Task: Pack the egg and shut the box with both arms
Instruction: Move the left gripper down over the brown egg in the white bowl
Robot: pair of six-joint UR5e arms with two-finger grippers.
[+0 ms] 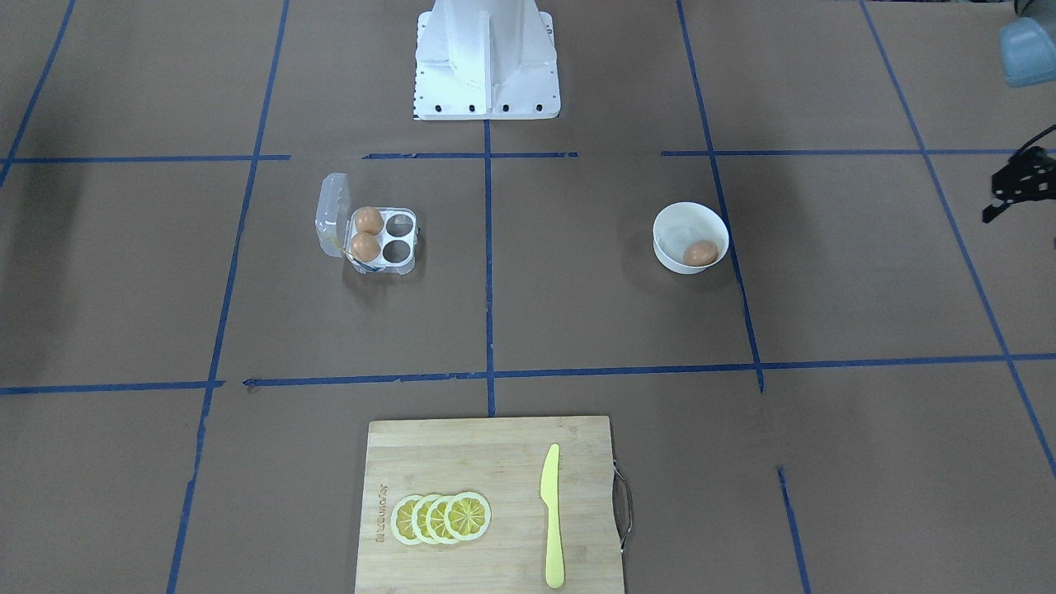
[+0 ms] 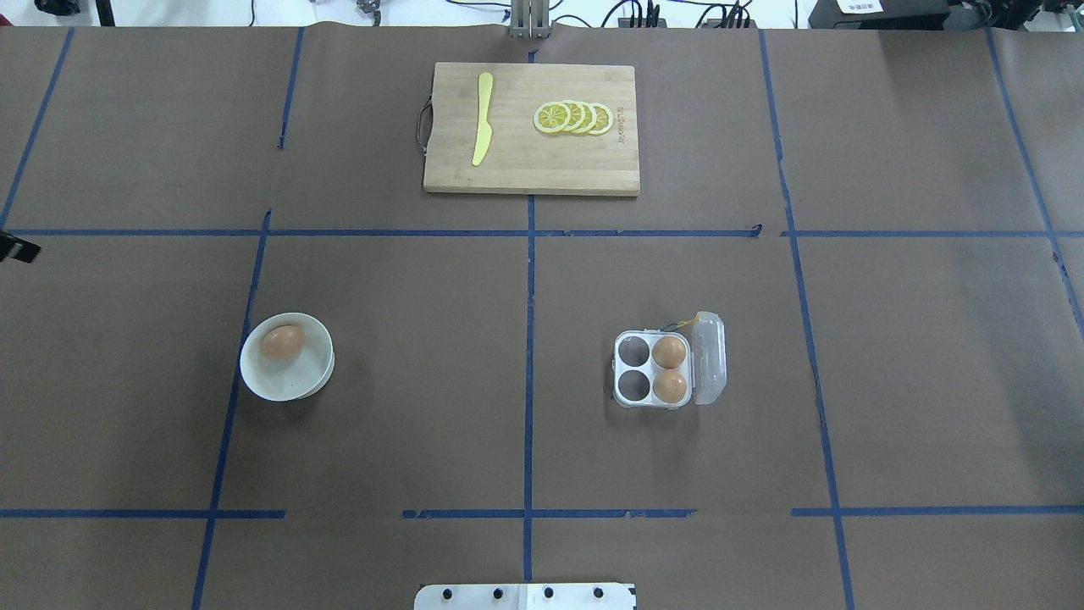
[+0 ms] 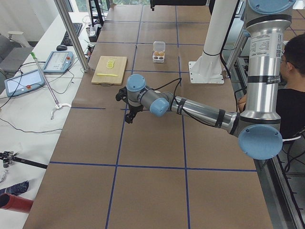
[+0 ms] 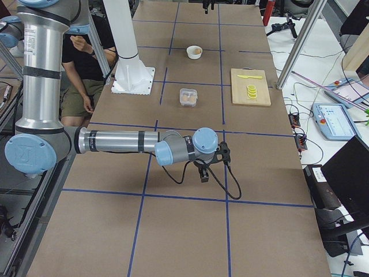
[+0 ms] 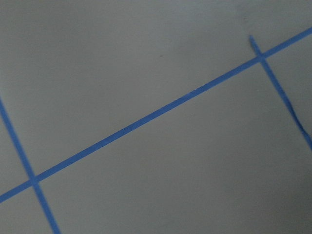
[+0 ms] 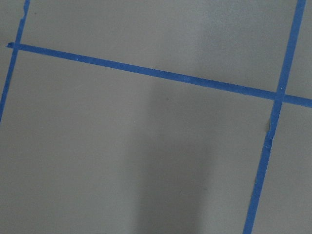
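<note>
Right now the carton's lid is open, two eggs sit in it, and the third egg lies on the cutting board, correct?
Not quite. The third egg lies in the white bowl, not on the cutting board, as the overhead view shows. The carton is open with two eggs.

Honestly, not much here can actually be read. The cutting board (image 1: pixel 487 503) has a brand mark (image 1: pixel 381 511) burned in along one short edge, just beside the lemon slices (image 1: pixel 441 518), but the letters are too small and sideways to make out. Same mark in the overhead view, still no luck. The left arm (image 3: pixel 200 110) has a white label (image 3: pixel 263 45) on its upright tube, with print far too tiny. The tablet (image 3: pixel 59 61) screen is also unreadable.
</note>
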